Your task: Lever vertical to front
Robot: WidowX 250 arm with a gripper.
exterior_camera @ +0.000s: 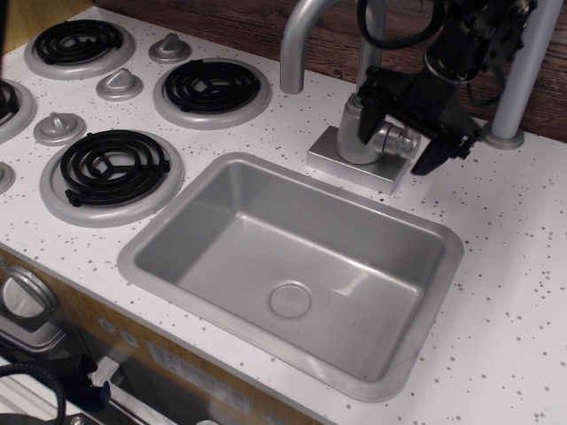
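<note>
The lever [400, 140] shows as a round silver hub sticking out to the right of the faucet's cylindrical body [354, 133]. Its slim arm is hidden behind my gripper. My black gripper [400, 131] comes down from the upper right with its jaws spread wide. One finger [370, 99] is up by the faucet body and the other [431, 158] is to the right of the hub. The hub lies between them, and neither finger clearly touches it.
The faucet's square base [359, 164] sits behind the grey sink [177, 230]. The tall curved spout [301, 40] rises at the back. A grey post [518, 80] stands close to the right of my arm. Black burners [111, 166] and conical knobs [120, 84] are at the left.
</note>
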